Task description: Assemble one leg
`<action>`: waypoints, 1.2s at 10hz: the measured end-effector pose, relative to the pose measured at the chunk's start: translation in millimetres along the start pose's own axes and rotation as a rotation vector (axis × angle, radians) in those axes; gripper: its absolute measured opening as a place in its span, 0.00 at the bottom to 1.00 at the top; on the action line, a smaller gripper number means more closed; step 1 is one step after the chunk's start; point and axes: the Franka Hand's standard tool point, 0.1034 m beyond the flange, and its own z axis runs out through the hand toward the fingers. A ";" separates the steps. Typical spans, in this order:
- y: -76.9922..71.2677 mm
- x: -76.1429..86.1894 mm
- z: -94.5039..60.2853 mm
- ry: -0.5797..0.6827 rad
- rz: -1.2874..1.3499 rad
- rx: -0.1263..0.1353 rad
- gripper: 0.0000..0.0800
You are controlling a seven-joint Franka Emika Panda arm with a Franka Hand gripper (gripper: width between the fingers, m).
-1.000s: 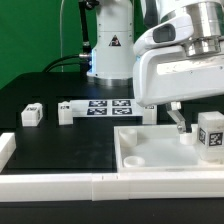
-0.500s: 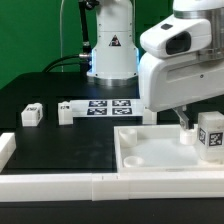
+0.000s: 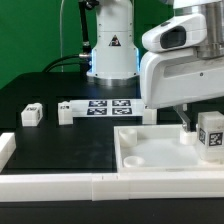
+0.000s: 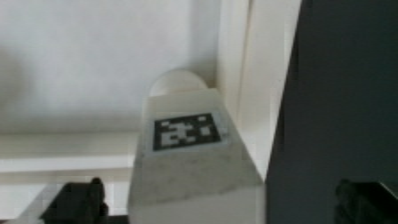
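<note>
- Presently the small white cuboid plastic leg [image 3: 212, 136], tagged with a black-and-white square, stands near the desk's front corner on the exterior view's right. It seems to be inside the large white square plastic tray [image 3: 150, 160], close against its raised rim.
- The arm's white two-finger gripper [image 4: 217, 205] hangs over that leg. In the wrist view its dark fingers [image 4: 77, 203] are spread on either side of the leg with a clear gap on each flank, so the jaws are apart and hold nothing.
- One spare white tagged block [image 3: 31, 115] and a second one alike [image 3: 66, 111] sit well apart from the tray, toward the desk's edge on the exterior view's left. The flat white marker board [image 3: 110, 106] lies just beside the second.
- The step in hand looks like lining up for a grasp; the leg is not yet gripped.
- The main risk is the rim. With the leg so near it, the finger on that side could land on the rim instead of sliding down beside the leg, stalling the descent or jolting the tray.
- A closing that is off-centre would let one finger touch first and push the leg over.
- The leg's top end looks flat, but a pinch taken too high might squeeze it out of the grip.
</note>
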 end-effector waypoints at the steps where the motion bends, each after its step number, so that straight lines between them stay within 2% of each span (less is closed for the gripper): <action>1: 2.0 -1.0 1.9 -0.003 -0.004 0.000 0.81; 3: 5.5 -2.2 4.4 -0.007 -0.028 0.000 0.80; 5: 5.9 -2.1 4.3 -0.007 -0.028 0.000 0.37; 9: 7.3 -2.0 4.3 -0.007 0.000 -0.001 0.37; 10: 7.5 -1.6 4.2 -0.001 0.077 0.002 0.37; 12: 7.8 -1.8 5.0 0.044 0.426 0.001 0.37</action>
